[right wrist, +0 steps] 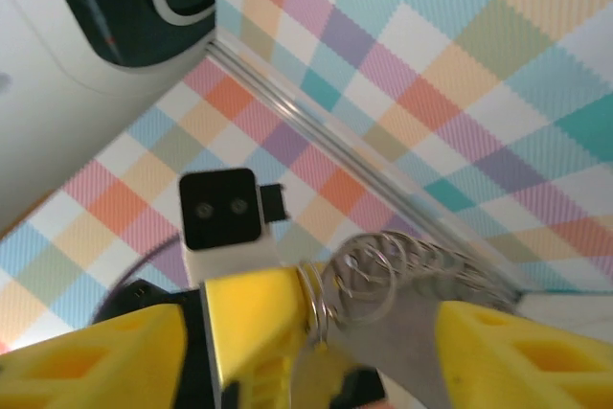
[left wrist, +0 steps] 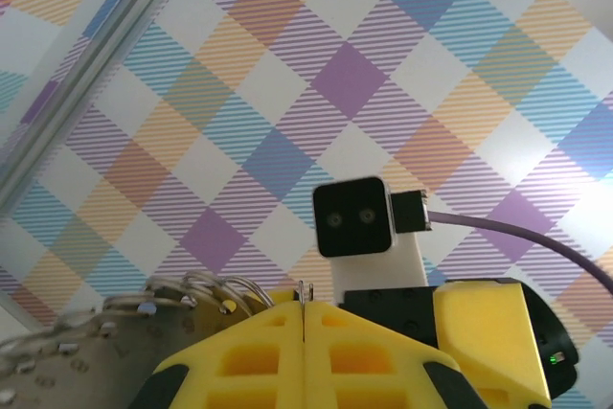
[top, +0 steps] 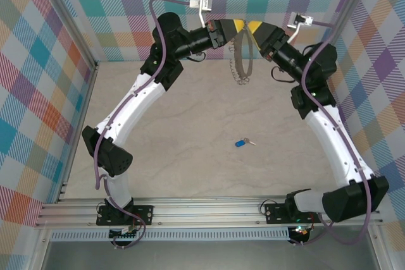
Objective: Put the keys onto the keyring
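Worktop [top: 190,109]: pale surface across the middle of the top view. It carries only the key, so the pickup can be made straight down.
Left arm [top: 142,102]: reaches to the upper centre of the top view. It is best kept motionless so the hanging ring does not swing.
Right arm [top: 332,137]: reaches to the same spot from the right of the frame. It is judged to be the one free to fetch the key.
Left jaws: together, clamped on the thin wire at the top of the keyring.
Right jaws: apart, gripping nothing, one yellow finger at each lower corner of the right wrist view. Advise drawing straight back before turning, so the dangling loops are not snagged.
Keyring [top: 238,75]: hangs at upper centre of the top view, just beside the right jaws.
Key [top: 242,143]: blue-headed, lying flat right of centre in the lower half of the top view, well apart from the ring and both jaws. Advise gripping the blue head and leaving the hole clear for threading.
Hidden, ring: where the hoop opens cannot be made out. Whether the right fingers touch the loops cannot be told.
Hidden, key: hole and blade detail are too small to read.
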Controlling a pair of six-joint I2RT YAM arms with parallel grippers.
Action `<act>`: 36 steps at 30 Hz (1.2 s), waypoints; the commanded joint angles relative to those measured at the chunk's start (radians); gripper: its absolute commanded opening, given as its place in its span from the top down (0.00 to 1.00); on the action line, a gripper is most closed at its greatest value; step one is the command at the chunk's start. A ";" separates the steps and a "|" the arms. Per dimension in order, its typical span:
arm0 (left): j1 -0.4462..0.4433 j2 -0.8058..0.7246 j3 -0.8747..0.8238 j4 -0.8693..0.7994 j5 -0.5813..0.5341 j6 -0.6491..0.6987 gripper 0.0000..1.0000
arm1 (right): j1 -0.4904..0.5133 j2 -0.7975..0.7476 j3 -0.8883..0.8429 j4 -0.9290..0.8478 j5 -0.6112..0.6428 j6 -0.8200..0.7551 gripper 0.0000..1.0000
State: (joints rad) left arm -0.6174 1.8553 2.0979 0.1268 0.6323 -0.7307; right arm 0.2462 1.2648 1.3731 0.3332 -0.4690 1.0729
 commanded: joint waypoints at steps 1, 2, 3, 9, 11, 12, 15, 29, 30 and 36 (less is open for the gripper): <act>-0.001 -0.067 -0.016 0.004 0.012 0.136 1.00 | -0.047 -0.106 -0.062 -0.143 0.065 -0.041 0.21; -0.001 -0.079 -0.027 -0.003 0.007 0.168 1.00 | -0.060 -0.128 -0.084 -0.182 0.067 -0.045 0.19; 0.000 -0.093 -0.045 0.003 -0.001 0.199 1.00 | -0.070 -0.149 -0.106 -0.219 0.067 -0.049 0.18; -0.005 -0.207 -0.197 0.087 -0.118 0.381 1.00 | -0.082 -0.211 -0.181 -0.456 0.094 -0.110 0.16; -0.008 -0.237 -0.225 0.107 -0.150 0.433 1.00 | -0.084 -0.219 -0.205 -0.539 0.110 -0.132 0.15; -0.008 -0.245 -0.229 0.111 -0.158 0.453 1.00 | -0.085 -0.223 -0.221 -0.553 0.110 -0.138 0.15; -0.015 -0.269 -0.231 0.120 -0.171 0.521 1.00 | -0.084 -0.232 -0.265 -0.614 0.129 -0.159 0.14; -0.095 -0.330 -0.194 0.063 -0.191 0.896 1.00 | -0.084 -0.209 -0.381 -0.734 0.223 -0.236 0.12; -0.097 -0.333 -0.194 0.062 -0.196 0.908 1.00 | -0.085 -0.204 -0.382 -0.735 0.222 -0.235 0.12; -0.102 -0.339 -0.198 0.060 -0.221 0.908 1.00 | -0.084 -0.121 -0.333 -0.815 0.188 -0.280 0.12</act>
State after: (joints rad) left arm -0.7094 1.5620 1.8668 0.1555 0.4404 0.1444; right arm 0.1684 1.1049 1.0027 -0.4149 -0.2699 0.8406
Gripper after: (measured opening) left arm 0.050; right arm 0.882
